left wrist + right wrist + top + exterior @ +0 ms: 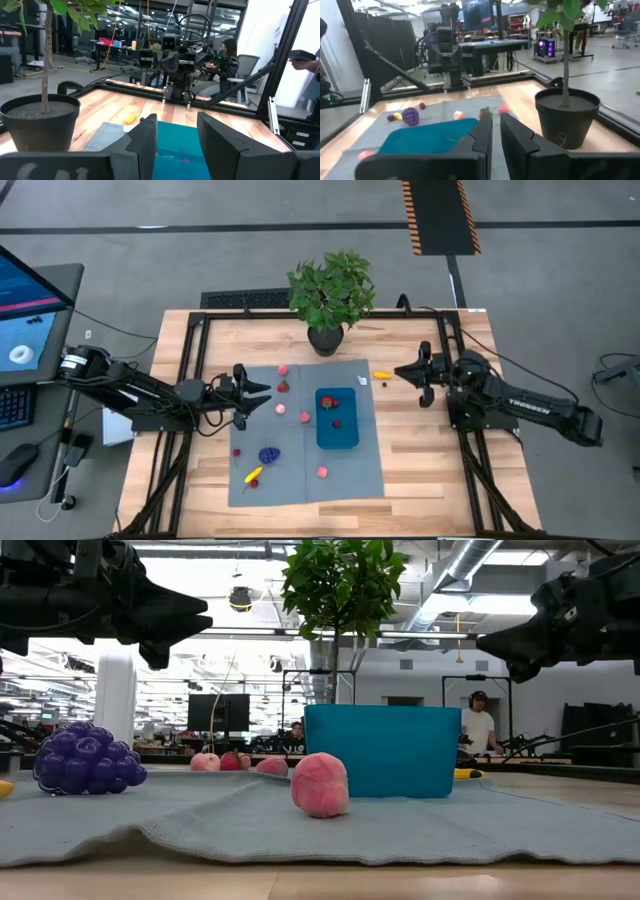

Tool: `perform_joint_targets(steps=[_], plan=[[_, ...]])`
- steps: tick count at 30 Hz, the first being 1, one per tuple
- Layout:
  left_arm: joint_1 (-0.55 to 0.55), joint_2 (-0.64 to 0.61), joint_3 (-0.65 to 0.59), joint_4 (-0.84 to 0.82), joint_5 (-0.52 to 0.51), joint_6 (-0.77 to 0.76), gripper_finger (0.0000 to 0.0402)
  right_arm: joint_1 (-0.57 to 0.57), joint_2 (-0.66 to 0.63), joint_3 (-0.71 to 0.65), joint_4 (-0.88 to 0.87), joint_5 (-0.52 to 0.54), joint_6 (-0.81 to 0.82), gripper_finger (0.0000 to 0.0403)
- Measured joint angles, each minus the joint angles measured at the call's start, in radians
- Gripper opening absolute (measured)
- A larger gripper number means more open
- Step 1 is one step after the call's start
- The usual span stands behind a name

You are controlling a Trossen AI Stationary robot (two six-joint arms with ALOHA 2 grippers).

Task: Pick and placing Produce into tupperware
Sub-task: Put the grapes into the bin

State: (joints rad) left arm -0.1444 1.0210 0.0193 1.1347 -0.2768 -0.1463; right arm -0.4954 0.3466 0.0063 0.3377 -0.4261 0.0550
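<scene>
Three red pieces lie in the blue tupperware (337, 420) at the mat's (300, 480) three o'clock, the rest scattered outside, left gripper (262, 399) jaws apart, right gripper (402, 373) jaws nearly together, both empty.

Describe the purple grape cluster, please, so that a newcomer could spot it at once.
Find the grey-blue mat in front of the potted plant. The grape cluster lies left of the blue tupperware, near the mat's front; it is the only purple, knobbly piece.
</scene>
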Motion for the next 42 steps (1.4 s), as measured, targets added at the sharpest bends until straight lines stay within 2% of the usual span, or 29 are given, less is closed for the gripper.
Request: perform_joint_targets(steps=[10,26,34,37,42], plan=[[0.000,0.000,0.000,-0.005,0.000,-0.042,0.0130,0.004,0.000,0.000,-0.009,0.065,-0.021,0.0060],[0.000,0.000,0.000,-0.024,0.001,-0.049,0.0130,0.005,0.000,-0.001,-0.024,0.064,0.070,0.0060],[0.000,0.000,0.007,-0.062,0.086,-0.093,0.0130,0.060,0.000,-0.001,-0.073,0.054,0.024,0.0060],[0.000,0.000,0.037,-0.140,0.111,-0.165,0.0130,0.088,0.000,-0.001,-0.072,0.053,0.015,0.0060],[-0.019,0.000,0.143,-0.482,0.110,-0.269,0.0130,0.114,0.000,-0.001,-0.069,0.062,-0.003,0.0060]])
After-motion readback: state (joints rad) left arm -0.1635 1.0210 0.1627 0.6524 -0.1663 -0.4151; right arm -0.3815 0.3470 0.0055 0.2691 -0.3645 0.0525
